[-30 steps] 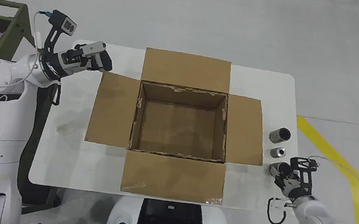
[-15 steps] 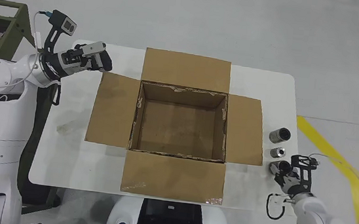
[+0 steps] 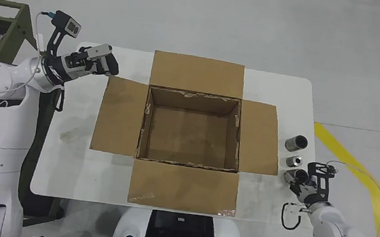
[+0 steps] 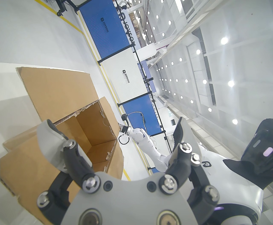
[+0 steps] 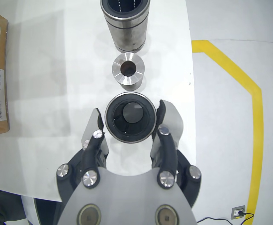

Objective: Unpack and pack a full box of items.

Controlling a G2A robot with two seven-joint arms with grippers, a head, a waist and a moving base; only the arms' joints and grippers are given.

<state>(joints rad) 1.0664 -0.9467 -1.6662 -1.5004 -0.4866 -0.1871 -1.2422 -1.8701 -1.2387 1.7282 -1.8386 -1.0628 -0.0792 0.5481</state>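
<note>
While the cardboard box [image 3: 188,138] stands open on the white table [image 3: 276,93], its four flaps are folded out flat, their torn edges fuzzy and its matte brown inside showing down to the floor. Three metal cylinders stand upright in a short row just past the box's right flap. The tall bearing [image 5: 125,25] is dull, scuffed steel with grooved bands and a black bore. Next along the flap toward the box's near corner comes the small bushing [image 5: 128,71], bright and chamfered around a narrow hole. Last is the black-lined bearing [image 5: 130,116], a thin steel ring around a dark core.

The right gripper [image 5: 130,109] straddles that last cylinder with its fingers spread. One pad lies close against the rim, and a sliver of table shows at the other. Off the far corner of the box's left flap, the left gripper [image 3: 105,59] hangs with its fingers wide apart, holding nothing.

The tabletop is smooth and glossy. Beyond the box's right side, a yellow line [image 3: 352,163] crosses the grey floor. Beyond its left side stands an olive frame [image 3: 5,15]. The left wrist view shows blue and white panels [image 4: 111,38] and round ceiling lights.
</note>
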